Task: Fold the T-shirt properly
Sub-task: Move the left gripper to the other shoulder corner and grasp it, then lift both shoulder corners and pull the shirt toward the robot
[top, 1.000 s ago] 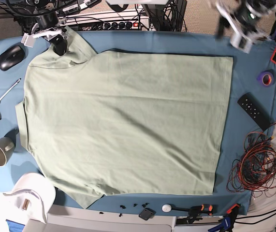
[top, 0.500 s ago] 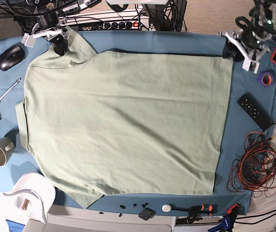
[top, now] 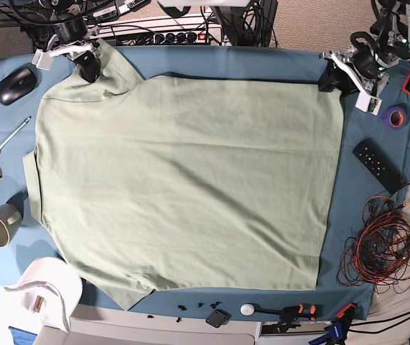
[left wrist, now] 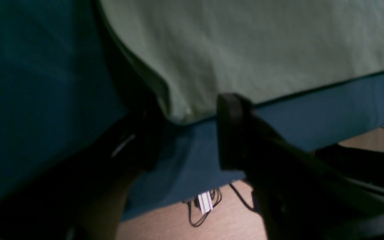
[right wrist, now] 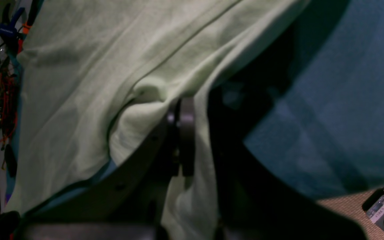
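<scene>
Your shirt [top: 183, 180] lay spread flat across the blue cloth [top: 377, 129], filling most of it, and it sat just as it had a second before. The change was all at your left gripper [top: 332, 77]. A second earlier it was blurred in the air beyond the shirt's far hem corner; half a second ago it had dropped beside that corner; at this moment it was down on the cloth with its jaws apart, one on either side of the corner. In the wrist view the corner [left wrist: 178, 115] sat in the gap between the two fingers [left wrist: 232, 130], not yet pinched. The gap had barely changed over that second.

Your right gripper [top: 87, 68] had not moved. It stayed clamped on the shirt's sleeve edge, and the fabric [right wrist: 145, 96] bunched up against its closed tips [right wrist: 182, 133].
</scene>
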Available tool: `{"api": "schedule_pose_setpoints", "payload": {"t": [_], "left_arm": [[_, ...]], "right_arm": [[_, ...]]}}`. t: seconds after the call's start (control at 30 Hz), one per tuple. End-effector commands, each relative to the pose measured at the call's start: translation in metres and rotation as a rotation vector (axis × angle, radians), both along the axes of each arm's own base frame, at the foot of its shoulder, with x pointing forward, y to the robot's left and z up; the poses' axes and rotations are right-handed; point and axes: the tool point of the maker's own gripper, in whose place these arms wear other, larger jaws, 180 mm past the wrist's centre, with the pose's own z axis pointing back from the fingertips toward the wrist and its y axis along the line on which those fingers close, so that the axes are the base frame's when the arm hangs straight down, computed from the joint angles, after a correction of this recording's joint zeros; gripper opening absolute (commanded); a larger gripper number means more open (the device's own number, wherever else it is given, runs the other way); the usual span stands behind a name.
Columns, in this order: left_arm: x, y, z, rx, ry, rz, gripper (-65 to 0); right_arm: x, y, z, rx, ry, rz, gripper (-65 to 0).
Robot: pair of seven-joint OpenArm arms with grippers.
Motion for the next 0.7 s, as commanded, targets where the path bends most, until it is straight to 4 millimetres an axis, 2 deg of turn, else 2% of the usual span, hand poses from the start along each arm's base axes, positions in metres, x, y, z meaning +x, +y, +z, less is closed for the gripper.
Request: {"api": "schedule_pose_setpoints", "payload": {"t": [0.0,0.1,0.13,0.23,0.6,0.67], "left_arm": [[0.0,-0.001,0.003,-0.004,-0.007,-0.01,-46.8],[0.001,-0.001,0.004,-0.009,-0.016,-0.004,-62.7],[0.001,-0.001,0.005,-0.009,-0.019,-0.003,-65.0],[0.002,-0.001,0.005,-0.005,-0.023,-0.003,-65.0],[0.0,0.003,0.002,0.021,-0.012,-0.005,-65.0],[-0.003,0.003,0.001,0.023,-0.003,-0.007,-65.0]], "right_arm": [[-0.006,0.001,-0.004,-0.012,0.036,0.018,-65.0],[-0.005,0.004,-0.001,-0.011,0.02,0.04,-65.0],[-0.004,0.008,0.002,-0.015,0.0,0.07,-65.0],[0.0,0.021,0.011,-0.027,-0.064,0.165,-65.0],[0.0,0.021,0.011,-0.029,-0.065,0.162,-65.0],[-0.006,0.021,0.009,-0.027,-0.049,0.163,-65.0]]}}
